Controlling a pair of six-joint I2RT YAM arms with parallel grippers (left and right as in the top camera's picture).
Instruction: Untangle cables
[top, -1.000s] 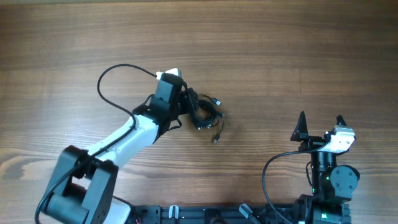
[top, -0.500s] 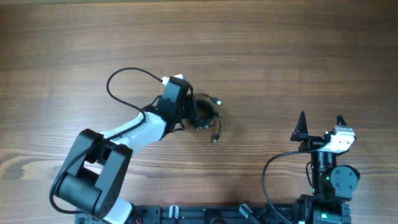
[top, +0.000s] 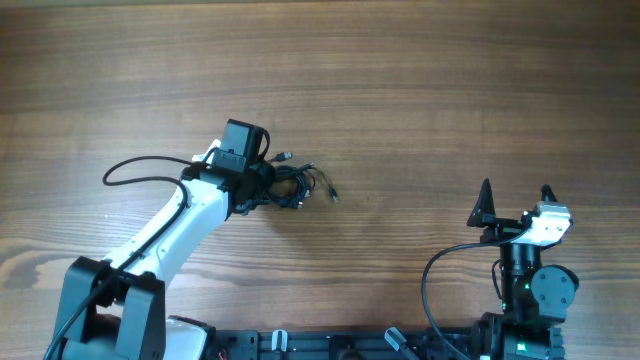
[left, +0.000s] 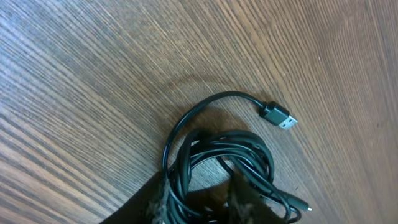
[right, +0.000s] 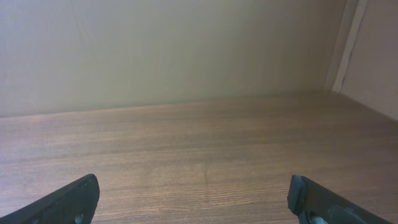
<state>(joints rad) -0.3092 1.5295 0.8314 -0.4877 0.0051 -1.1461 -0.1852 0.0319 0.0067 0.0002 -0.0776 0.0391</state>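
Overhead view: the cables (top: 295, 187) lie as one knotted bundle on the wooden table (top: 450, 80), directly at the left gripper (top: 268, 182). The bundle spreads away from that gripper towards the robot's right. One small plug end (top: 333, 197) trails furthest from it.

Left wrist view: the left gripper's fingers (left: 158, 200) are drawn to a narrow gap with several strands of the coil held between them. A flat metal-tipped plug (left: 279, 117) lies beyond the fingertips on a free loop.

The right gripper (top: 514, 200) is well apart from the left gripper, near the robot's base, spread wide and holding nothing.

Risks, as judged:
- Several strands are held together rather than one, so a pull would likely drag the whole bundle and tighten the knot.
- Nothing pins the far side of the bundle, so it would slide with the left gripper instead of opening.
- The free plug could snag inside a loop if drawn back through.

Markings: no brand, label or writing can be read on the cables, plugs or table.
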